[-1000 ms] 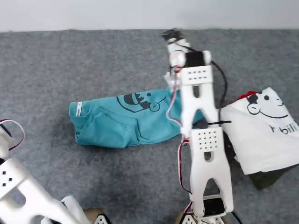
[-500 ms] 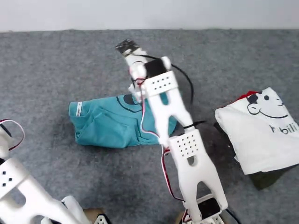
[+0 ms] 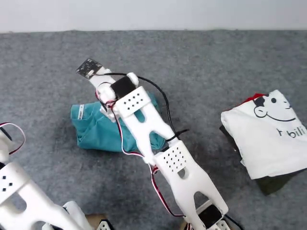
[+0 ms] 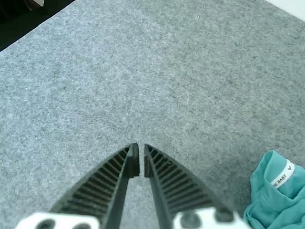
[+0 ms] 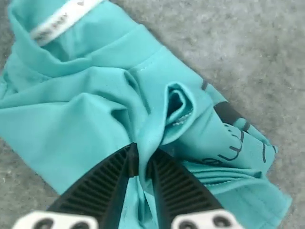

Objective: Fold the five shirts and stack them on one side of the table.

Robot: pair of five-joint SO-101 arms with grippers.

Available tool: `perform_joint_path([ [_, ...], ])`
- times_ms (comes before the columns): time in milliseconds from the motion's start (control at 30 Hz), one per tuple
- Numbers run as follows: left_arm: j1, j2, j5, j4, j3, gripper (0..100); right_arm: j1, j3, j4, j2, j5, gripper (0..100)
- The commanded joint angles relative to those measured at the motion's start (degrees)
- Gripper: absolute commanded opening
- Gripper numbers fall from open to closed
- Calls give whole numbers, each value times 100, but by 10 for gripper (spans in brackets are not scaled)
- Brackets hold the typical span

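The turquoise cotton T-shirt with a dark printed drawing (image 3: pixel 93 132) lies crumpled and partly folded on the grey felt-covered worktop (image 3: pixel 216 62), left of the middle in the high view. The white right arm (image 3: pixel 144 124) stretches diagonally across the worktop, and its wrist end is over the shirt. In the right wrist view the right arm's jaws are clamped on a raised ridge of the turquoise fabric (image 5: pixel 95 105), near the middle of the garment, with the cloth bunching into a small open loop just beyond their tips. The shirt's white neck label (image 5: pixel 59 21) sits at its far edge in that view.

The white left arm (image 3: pixel 24 196) is at the near left corner of the high view, well apart from the shirt. In the left wrist view the left arm's jaws are together, tips almost touching, with nothing between them and bare grey worktop (image 4: pixel 143 71) below. A corner of the turquoise shirt (image 4: pixel 274 195) with its label shows off to one side.

At the right side of the worktop a folded white T-shirt with a cartoon face print (image 3: pixel 268 139) lies on top of a dark green folded garment (image 3: pixel 276 184), and a bit of red cloth (image 3: pixel 254 97) peeks out at its far edge.
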Motion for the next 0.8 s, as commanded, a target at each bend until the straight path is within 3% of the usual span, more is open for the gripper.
perform_joint_path([
  [0,9,-44,26,-18,-48,29,-92,-264,-31,-110,-79,10],
  [767,18,-44,26,9,-48,29,-980,-246,-716,-303,-246,10],
])
